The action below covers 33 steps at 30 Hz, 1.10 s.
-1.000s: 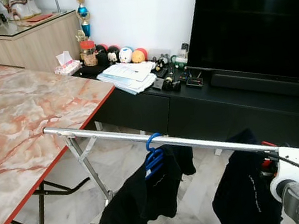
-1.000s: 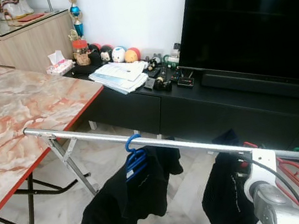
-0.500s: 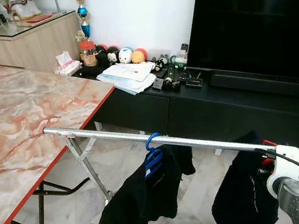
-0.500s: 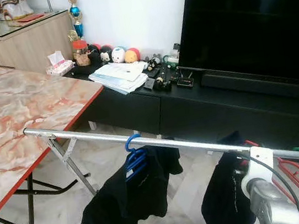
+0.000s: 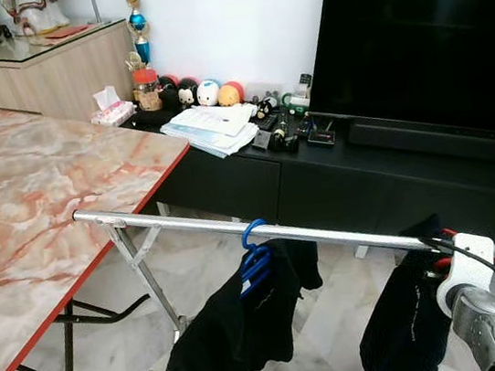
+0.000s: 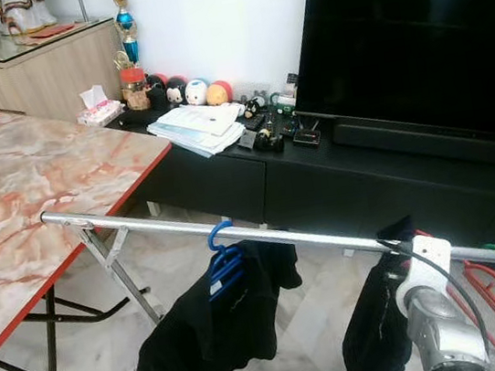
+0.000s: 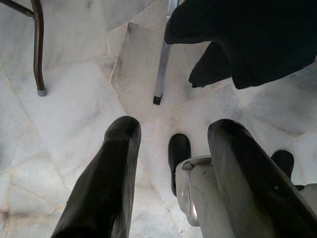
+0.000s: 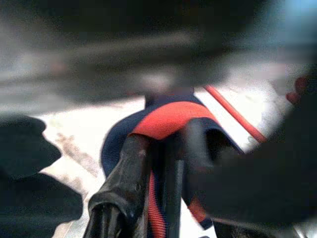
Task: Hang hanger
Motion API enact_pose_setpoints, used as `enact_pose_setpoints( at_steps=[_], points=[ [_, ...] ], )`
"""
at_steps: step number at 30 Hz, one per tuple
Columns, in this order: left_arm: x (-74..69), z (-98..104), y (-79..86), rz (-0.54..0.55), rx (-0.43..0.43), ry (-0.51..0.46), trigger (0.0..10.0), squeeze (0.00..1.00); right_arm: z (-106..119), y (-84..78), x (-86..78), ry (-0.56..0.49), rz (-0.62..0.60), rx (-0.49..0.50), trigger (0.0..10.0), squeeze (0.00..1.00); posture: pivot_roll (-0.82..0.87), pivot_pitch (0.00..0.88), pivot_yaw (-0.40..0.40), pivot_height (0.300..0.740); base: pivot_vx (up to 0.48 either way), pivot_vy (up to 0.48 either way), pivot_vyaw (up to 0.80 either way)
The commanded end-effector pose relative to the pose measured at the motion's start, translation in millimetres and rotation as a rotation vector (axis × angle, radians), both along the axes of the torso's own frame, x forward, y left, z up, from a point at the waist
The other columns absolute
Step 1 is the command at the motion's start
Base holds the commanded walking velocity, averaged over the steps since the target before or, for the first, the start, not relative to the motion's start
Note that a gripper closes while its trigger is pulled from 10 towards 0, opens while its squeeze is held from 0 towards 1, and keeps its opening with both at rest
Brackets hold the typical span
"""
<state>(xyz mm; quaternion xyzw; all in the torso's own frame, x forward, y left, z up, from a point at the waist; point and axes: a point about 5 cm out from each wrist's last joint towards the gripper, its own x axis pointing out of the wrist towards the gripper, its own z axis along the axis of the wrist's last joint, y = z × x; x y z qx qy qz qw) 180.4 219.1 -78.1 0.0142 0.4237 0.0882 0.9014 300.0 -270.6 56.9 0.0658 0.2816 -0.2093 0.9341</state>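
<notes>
A silver rail [image 5: 264, 234] runs across the middle of the frame, so clothes can hang and dry. A blue hanger [image 5: 254, 260] with a black shirt [image 5: 236, 330] is hooked on it already. At the lower right, the right gripper [image 8: 161, 163] is pinched on the red-trimmed cloth of a second shirt [image 5: 409, 320], holding it right up by the rail so the hook can catch. The left gripper [image 7: 171, 168] hangs spread open over the floor [image 7: 59, 129], with no job yet.
</notes>
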Motion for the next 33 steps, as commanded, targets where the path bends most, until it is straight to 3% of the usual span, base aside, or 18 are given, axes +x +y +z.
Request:
enact_pose_setpoints(
  at_steps=[1, 8, 20, 28, 33],
  points=[
    [1.8, 1.3, 0.3, 0.011, -0.004, -0.016, 10.0, 0.0, -9.6, -8.1, -9.1, 0.048, -0.051, 0.012, 10.0, 0.0, 0.11, 0.0, -0.06, 0.74, 0.0, 0.0, 0.0],
    [2.3, 1.3, -1.0, 0.007, -0.006, -0.018, 10.0, 0.0, -17.5, -8.2, -15.0, 0.069, -0.084, 0.007, 10.0, 0.0, 0.12, 0.0, -0.058, 0.74, 0.0, 0.0, 0.0],
    [3.7, 1.8, -1.9, 0.002, -0.006, -0.02, 10.0, 0.0, -33.7, 9.5, -10.4, 0.097, -0.041, 0.054, 10.0, 0.0, 0.12, 0.0, -0.057, 0.74, 0.0, 0.0, 0.0],
    [2.5, 0.9, -3.3, -0.016, -0.001, -0.014, 10.0, 0.0, -35.9, 28.3, -1.1, 0.083, 0.065, 0.107, 10.0, 0.0, 0.13, 0.0, -0.059, 0.74, 0.0, 0.0, 0.0],
    [2.6, 1.1, -2.9, -0.016, -0.001, -0.014, 10.0, 0.0, -28.6, 27.1, 3.8, 0.02, 0.064, 0.048, 10.0, 0.0, 0.12, 0.0, -0.059, 0.74, 0.0, 0.0, 0.0]
  ],
)
